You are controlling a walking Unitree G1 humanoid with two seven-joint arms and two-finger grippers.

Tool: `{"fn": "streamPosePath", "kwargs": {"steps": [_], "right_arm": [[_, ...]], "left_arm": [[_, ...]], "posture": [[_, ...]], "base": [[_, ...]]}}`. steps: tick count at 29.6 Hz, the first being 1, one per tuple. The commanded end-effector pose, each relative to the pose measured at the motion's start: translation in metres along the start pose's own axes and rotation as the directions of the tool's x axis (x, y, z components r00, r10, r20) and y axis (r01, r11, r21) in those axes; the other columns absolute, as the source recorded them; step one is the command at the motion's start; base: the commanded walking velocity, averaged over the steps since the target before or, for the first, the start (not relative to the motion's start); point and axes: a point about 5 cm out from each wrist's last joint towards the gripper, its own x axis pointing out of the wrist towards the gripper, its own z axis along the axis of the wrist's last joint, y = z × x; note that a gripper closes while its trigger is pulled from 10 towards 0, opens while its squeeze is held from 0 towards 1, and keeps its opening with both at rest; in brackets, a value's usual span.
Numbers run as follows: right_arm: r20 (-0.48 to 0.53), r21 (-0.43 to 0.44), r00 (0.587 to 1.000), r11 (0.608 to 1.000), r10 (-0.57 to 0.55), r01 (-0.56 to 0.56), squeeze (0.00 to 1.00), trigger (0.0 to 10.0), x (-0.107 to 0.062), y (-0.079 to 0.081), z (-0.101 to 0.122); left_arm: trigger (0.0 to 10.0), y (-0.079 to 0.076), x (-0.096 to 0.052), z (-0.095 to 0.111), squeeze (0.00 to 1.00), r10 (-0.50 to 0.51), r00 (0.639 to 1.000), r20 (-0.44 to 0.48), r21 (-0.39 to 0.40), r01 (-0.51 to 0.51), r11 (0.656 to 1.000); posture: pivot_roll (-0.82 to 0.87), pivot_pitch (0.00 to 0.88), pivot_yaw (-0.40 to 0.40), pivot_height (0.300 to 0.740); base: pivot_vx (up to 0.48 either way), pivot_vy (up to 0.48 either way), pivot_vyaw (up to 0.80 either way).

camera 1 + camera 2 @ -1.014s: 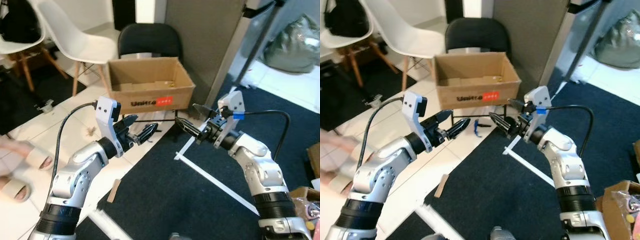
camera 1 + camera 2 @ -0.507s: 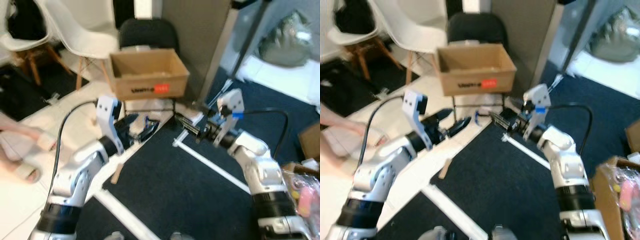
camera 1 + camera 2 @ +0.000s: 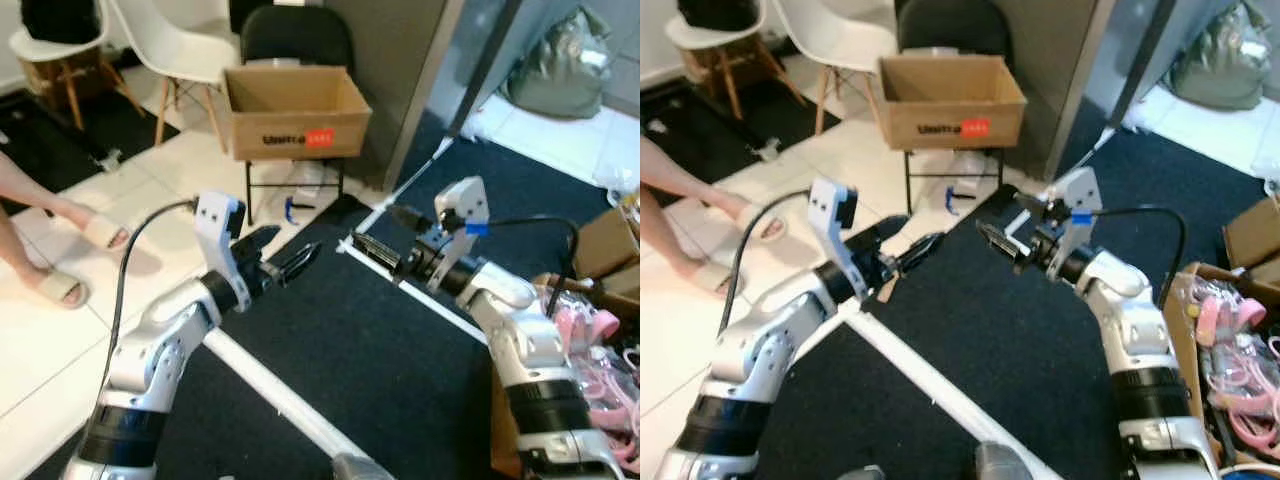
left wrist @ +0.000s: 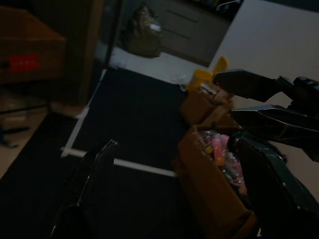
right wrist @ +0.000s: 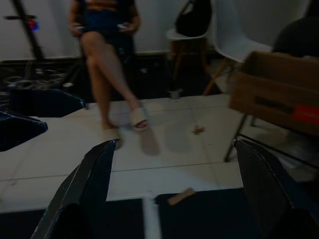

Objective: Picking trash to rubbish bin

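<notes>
My left gripper (image 3: 292, 258) is held out over the dark carpet, open, with nothing between its fingers. My right gripper (image 3: 370, 227) faces it from the right, also open and empty. A small blue scrap (image 3: 290, 208) lies on the white tiles under a black chair. A short tan wooden strip (image 5: 180, 196) lies on the floor at the carpet's edge. An open cardboard box (image 3: 292, 112) with a red label rests on the black chair (image 3: 295, 30) further ahead.
A person sits at the left with sandalled feet (image 3: 62, 285) on the tiles. White chairs (image 3: 175, 40) stand at the back left. White tape lines (image 3: 270, 395) cross the carpet. A brown box with pink items (image 3: 1230, 345) stands at the right, a grey partition (image 3: 400, 80) beside the chair.
The whole picture has shifted: the camera has drawn back, so the box and chair look farther away and the right-hand box has come into view. Both arms keep the same pose.
</notes>
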Motion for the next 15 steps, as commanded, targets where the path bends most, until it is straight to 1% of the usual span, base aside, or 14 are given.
{"fn": "streamPosePath", "kwargs": {"steps": [1,3,10,13,15], "right_arm": [[-0.005,-0.009,1.0,1.0,-0.01,0.01,0.0,10.0,-0.0027,-0.0027,-0.0003],[-0.005,-0.009,1.0,1.0,-0.01,0.01,0.0,10.0,-0.0027,-0.0026,-0.0003],[-0.003,-0.012,1.0,1.0,-0.006,0.006,0.0,10.0,-0.0029,-0.0029,0.0004],[0.013,-0.011,1.0,1.0,-0.002,0.002,0.0,10.0,-0.0034,-0.0033,0.0024],[0.02,-0.01,1.0,1.0,-0.015,0.015,0.0,10.0,-0.0043,-0.006,0.0038]], "left_arm": [[10.0,0.0001,0.0004,-0.0026,0.0,-0.002,1.0,-0.012,0.001,0.002,1.0],[10.0,0.0004,0.0007,-0.0026,0.0,0.001,1.0,-0.012,0.0,-0.001,1.0],[10.0,-0.0003,0.0029,-0.0052,0.0,-0.005,1.0,-0.023,0.013,0.005,1.0],[10.0,-0.0003,0.0033,-0.0049,0.0,-0.006,1.0,-0.02,0.014,0.006,1.0],[10.0,-0.0003,0.0035,-0.0046,0.0,-0.006,1.0,-0.017,0.016,0.006,1.0]], "posture": [[-0.06,0.0,-0.021,0.74],[-0.06,0.0,-0.021,0.74],[-0.06,0.0,-0.019,0.74],[-0.06,0.0,-0.019,0.74],[-0.06,0.0,-0.019,0.74]], "base": [[-0.36,0.0,0.0],[-0.266,0.0,0.0],[0.0,0.0,0.0],[0.0,0.0,0.0],[0.0,0.0,0.77]]}}
